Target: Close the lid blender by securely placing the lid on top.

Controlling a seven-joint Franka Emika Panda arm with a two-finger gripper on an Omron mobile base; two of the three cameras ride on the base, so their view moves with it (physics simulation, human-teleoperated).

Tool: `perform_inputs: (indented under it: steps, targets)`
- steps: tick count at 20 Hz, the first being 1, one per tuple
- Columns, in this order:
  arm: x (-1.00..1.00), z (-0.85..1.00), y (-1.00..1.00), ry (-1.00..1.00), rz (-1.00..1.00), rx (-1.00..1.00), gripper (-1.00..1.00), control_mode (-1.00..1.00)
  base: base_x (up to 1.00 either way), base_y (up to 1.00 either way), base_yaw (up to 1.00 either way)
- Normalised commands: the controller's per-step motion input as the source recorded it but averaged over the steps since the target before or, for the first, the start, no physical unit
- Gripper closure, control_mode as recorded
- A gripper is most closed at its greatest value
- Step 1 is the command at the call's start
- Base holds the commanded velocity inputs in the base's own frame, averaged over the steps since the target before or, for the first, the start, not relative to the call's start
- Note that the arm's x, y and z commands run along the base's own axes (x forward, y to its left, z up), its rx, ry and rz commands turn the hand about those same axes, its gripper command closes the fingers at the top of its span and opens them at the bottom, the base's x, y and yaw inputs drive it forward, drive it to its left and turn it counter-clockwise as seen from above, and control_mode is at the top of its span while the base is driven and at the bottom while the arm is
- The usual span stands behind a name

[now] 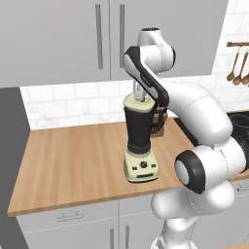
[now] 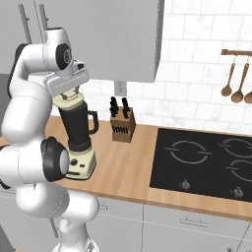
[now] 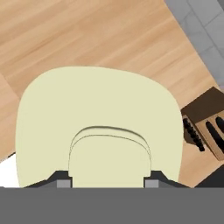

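The blender (image 1: 140,151) stands upright on the wooden worktop (image 1: 73,160), near its front edge, with its cream-yellow base and black dial facing the near side and its dark tapered jar rising above. The lid (image 1: 136,101) sits on the mouth of the jar, level with the rim as far as the base views show; whether it is fully seated I cannot tell.

The pincer (image 1: 140,95) comes down from above onto the lid. In the hand view the lid (image 3: 98,127) is seen from straight above as a pale rounded square with its raised centre knob between the two dark fingertips (image 3: 61,180), which press against the knob's two sides. The pincer is clenched on the lid by that knob.

In the right base view the pincer (image 2: 70,94) hangs under the white wrist directly over the blender (image 2: 78,142), with the lid (image 2: 69,101) between them. Beyond the blender and to its right, close to the tiled wall, stands a wooden knife block (image 2: 122,126) with black handles; it is apart from the blender. Further right a black cooktop (image 2: 206,165) is set into the worktop, and wooden spoons (image 2: 235,78) hang from a rail on the wall above it. Grey cabinets (image 1: 58,39) hang over the worktop.
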Motion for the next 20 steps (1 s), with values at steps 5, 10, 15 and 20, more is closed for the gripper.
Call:
perform_inputs:
  steps: [5,10,15,20]
  targets:
    - [0.1,-0.32,-0.28,0.0,0.0,0.0,1.0,-1.0,0.0,0.0,0.0]
    - [0.04,-0.07,-0.2,0.0,0.0,0.01,1.0,-1.0,0.0,0.0,0.0]
    - [0.32,0.0,-0.01,0.0,0.0,0.02,1.0,-1.0,0.0,0.0,0.0]
    - [0.26,0.0,0.0,0.0,0.0,0.0,1.0,-1.0,0.0,0.0,0.0]
